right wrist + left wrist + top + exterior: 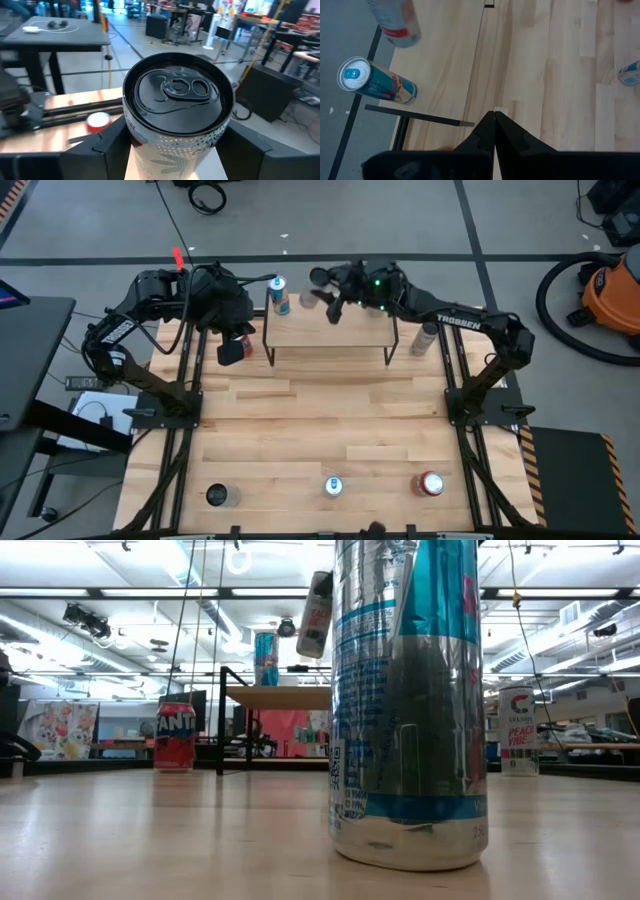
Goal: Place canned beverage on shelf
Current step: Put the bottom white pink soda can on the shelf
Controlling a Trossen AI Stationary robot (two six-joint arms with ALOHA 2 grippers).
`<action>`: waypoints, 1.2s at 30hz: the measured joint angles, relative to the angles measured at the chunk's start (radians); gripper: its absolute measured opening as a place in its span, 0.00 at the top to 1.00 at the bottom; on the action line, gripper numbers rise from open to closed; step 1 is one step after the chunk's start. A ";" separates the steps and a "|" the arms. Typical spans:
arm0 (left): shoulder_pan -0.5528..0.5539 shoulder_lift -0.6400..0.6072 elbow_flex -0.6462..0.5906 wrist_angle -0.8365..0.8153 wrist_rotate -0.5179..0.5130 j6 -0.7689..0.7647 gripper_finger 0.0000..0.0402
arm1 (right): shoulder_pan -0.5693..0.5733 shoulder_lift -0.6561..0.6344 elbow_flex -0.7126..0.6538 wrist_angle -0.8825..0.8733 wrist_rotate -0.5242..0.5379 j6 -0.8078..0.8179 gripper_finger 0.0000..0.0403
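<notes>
The shelf (pixel 330 332) stands at the table's far middle, and a blue can (pixel 278 294) stands upright on its far left corner. My right gripper (pixel 318 290) reaches in from the right over the shelf's far edge. It is shut on a pale can with a black top (pixel 177 92). In the low view this can (pixel 316 615) hangs tilted above the shelf board (pixel 285 696). My left gripper (pixel 232 352) waits shut and empty beside the shelf's left end; its wrist view shows its fingers (pixel 494 120) closed. My right gripper pinches the pale can between its two fingers, one on each side of the can's wall just below the black rim (pixel 131 131). The fingers come about level from the table's right. The can is lifted clear of the shelf, tilted, its top (pixel 320 277) uppermost.
A silver can (pixel 428 338) stands on the table right of the shelf. Along the near edge stand a black-topped can (pixel 218 495), a blue can (pixel 333 486) and a red can (pixel 430 483). Bare wood lies between them and the shelf.
</notes>
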 joint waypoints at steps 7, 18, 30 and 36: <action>0.003 0.001 0.000 0.000 0.000 0.000 0.98 | -0.062 0.000 0.000 -0.031 -0.119 0.070 0.38; 0.003 0.001 0.000 0.001 0.000 0.000 0.98 | -0.052 0.116 -0.002 -0.037 -0.144 0.015 0.38; 0.003 0.001 0.000 0.001 0.000 0.008 0.98 | -0.075 0.129 -0.001 -0.014 -0.155 0.011 0.38; 0.003 0.001 0.000 0.001 0.000 0.003 0.98 | -0.082 0.132 -0.001 -0.015 -0.154 -0.008 0.38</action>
